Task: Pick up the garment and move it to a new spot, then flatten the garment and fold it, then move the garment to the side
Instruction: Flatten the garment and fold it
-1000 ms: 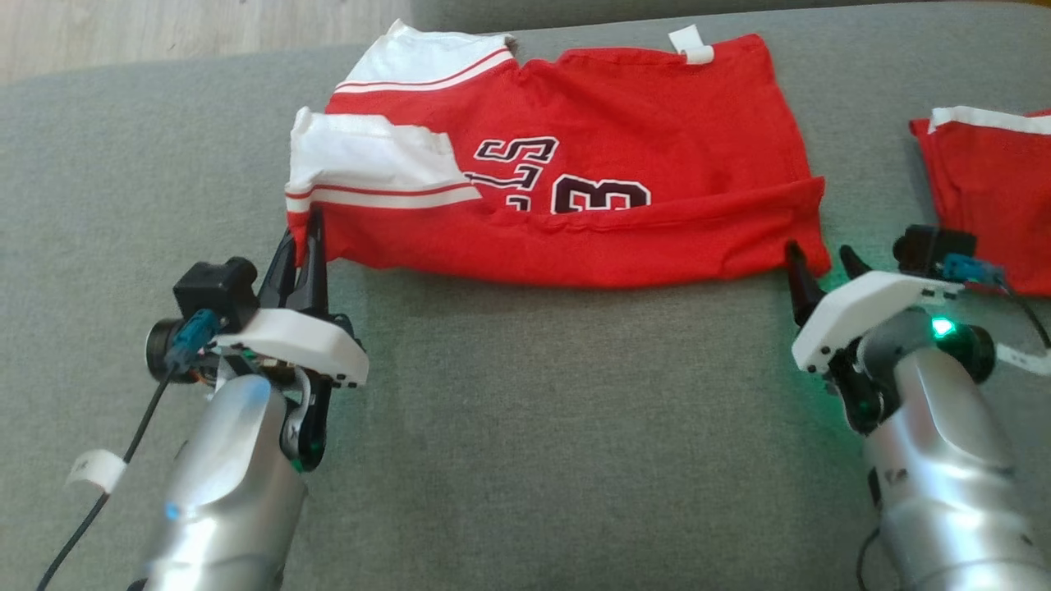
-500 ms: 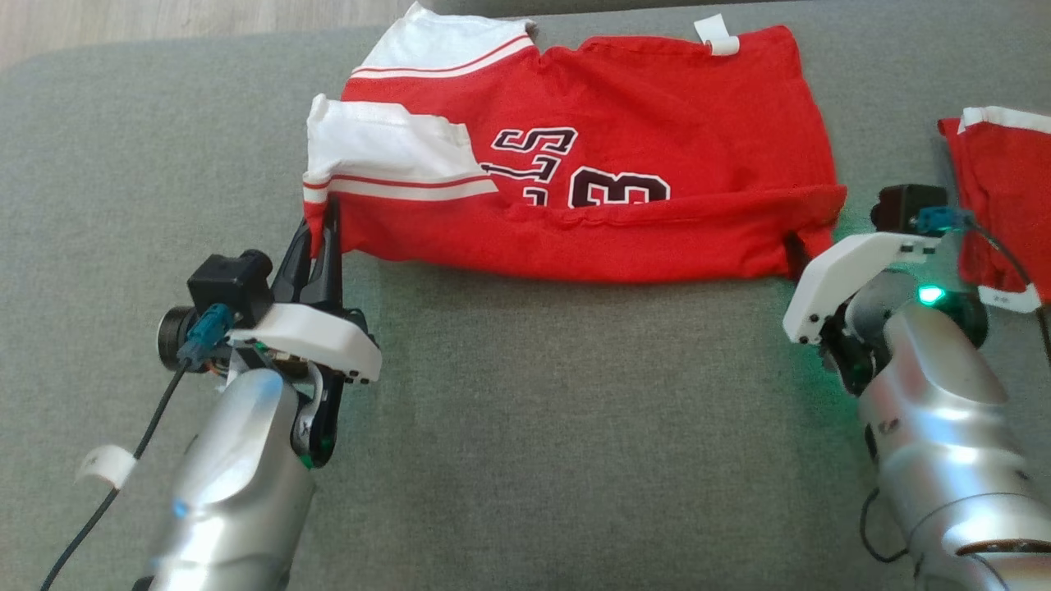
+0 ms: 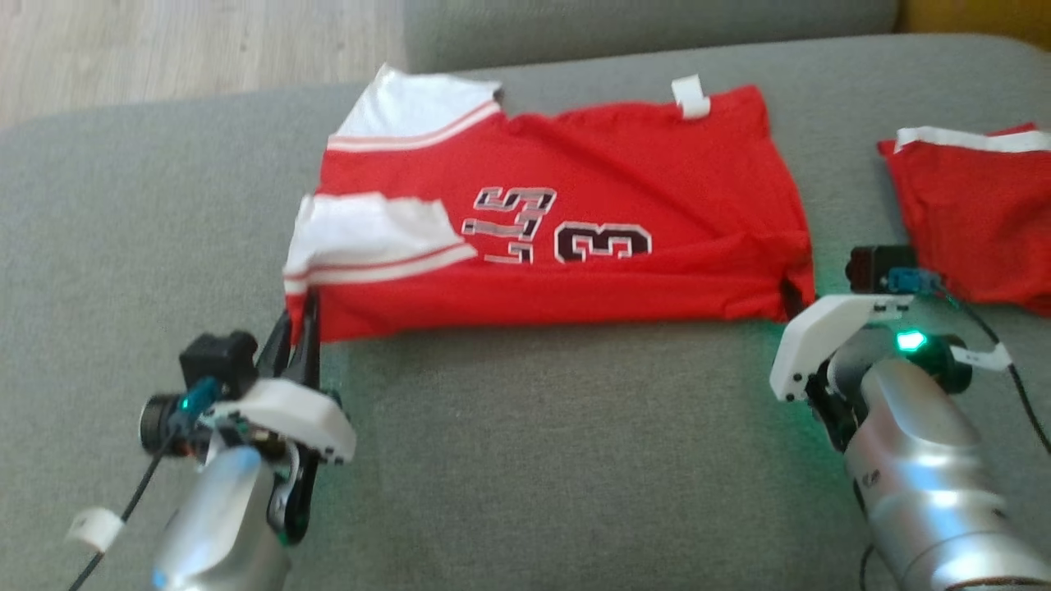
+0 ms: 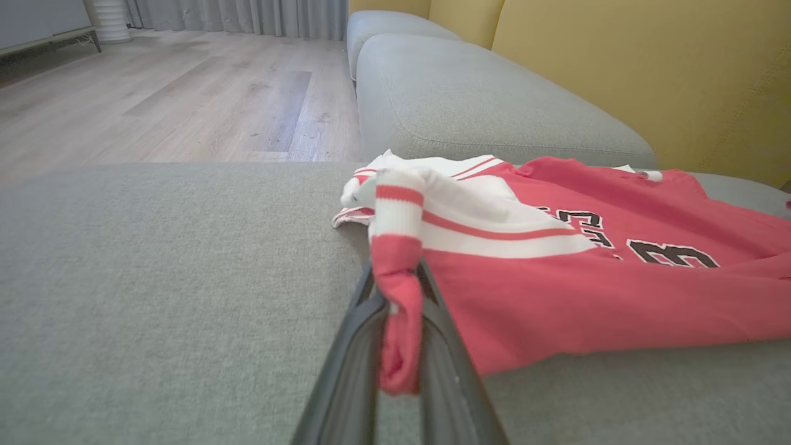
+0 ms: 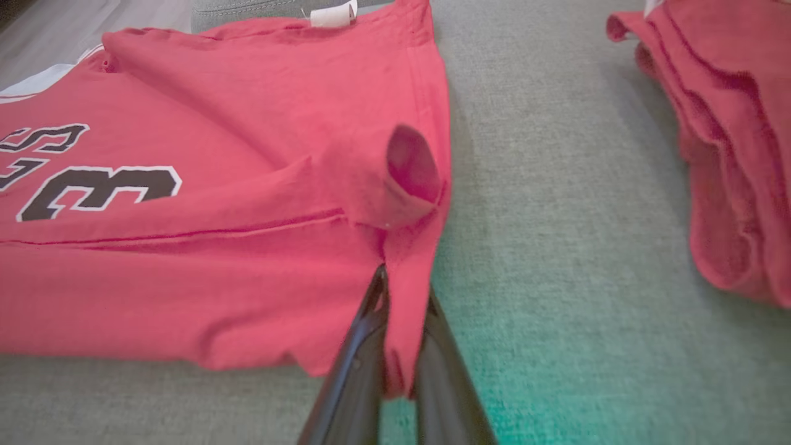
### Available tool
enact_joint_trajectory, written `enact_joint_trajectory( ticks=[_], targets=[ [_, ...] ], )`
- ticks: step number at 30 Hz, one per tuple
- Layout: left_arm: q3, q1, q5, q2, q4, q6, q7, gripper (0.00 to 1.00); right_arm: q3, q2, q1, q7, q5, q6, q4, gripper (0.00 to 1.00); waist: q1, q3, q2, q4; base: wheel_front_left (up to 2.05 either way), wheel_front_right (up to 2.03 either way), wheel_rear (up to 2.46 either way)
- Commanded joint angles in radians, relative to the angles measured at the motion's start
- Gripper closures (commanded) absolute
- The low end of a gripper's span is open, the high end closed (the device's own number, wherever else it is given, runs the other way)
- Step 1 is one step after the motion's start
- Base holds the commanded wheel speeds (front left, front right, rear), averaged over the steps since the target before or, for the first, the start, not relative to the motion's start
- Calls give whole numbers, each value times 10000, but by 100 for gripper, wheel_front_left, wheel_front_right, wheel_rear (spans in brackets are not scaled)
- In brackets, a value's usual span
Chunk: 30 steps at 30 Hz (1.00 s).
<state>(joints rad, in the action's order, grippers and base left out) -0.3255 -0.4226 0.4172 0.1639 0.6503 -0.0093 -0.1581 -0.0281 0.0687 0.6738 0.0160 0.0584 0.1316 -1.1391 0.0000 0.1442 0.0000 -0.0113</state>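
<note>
Dragging step, judged from the grips: left gripper (image 3: 307,310) has its jaws pinched narrow on the near-left corner of the jersey (image 3: 575,189), with a red-and-white wad of cloth clamped between its fingers in the left wrist view. Right gripper (image 5: 400,346) has its jaws closed on the near-right corner, a thin strip of red cloth hanging between them. To do it well: keep both corners low and at the same height, hold the near edge taut between the arms so it doesn't sag, then drag the jersey over the cushion toward the robot and let go. The left pinch is only a small wad, so a jerk could pull it out; go slow. The right corner has a curled flap (image 5: 411,164) just above the grip, likely to crease if not pulled out. Stay clear of the second red garment (image 3: 973,217), which lies apart on the right. The jersey lies mostly flat on the grey sofa cushion (image 3: 534,460), at its middle and far part, long side across the robot. It is red, with a black "3" (image 3: 603,245) and lettering outlined in white. Its white sleeve (image 3: 369,238), with red stripes, is folded in at the left. A white label (image 3: 690,97) sits at the far edge, and a low ridge runs along the near band.
</note>
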Motion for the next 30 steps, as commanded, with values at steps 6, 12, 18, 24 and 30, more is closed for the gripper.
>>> enact_joint_trajectory(
  ticks=[6, 12, 18, 24, 30],
  targets=[
    [395, 646, 295, 601, -438, 27, 175, 100, 436, -167, -559, 147, 294, -9, 424, 100, 0, -903, 0, -351, 0, 0, 0],
    [519, 1484, 710, 643, -956, 41, 576, 100, 890, -153, -1212, 640, 689, -9, 887, 100, 0, -1398, 0, -486, 0, 0, 0],
    [661, 2745, 1233, 1031, -2083, 149, 1689, 100, 1311, 210, -2128, 1992, 1646, -9, 2209, 100, 0, -1685, 0, -632, 0, 0, 0],
    [639, 3512, 1389, 1190, -3130, 349, 2160, 100, 1341, 629, -3247, 3171, 2241, -9, 3950, 100, 0, -1740, 0, -647, 0, 0, 0],
    [555, 3845, 1430, 1185, -3599, 582, 2458, 100, 995, 684, -4216, 4034, 2341, -9, 5679, 100, 0, -1687, 0, -636, 0, 0, 0]
  ],
)
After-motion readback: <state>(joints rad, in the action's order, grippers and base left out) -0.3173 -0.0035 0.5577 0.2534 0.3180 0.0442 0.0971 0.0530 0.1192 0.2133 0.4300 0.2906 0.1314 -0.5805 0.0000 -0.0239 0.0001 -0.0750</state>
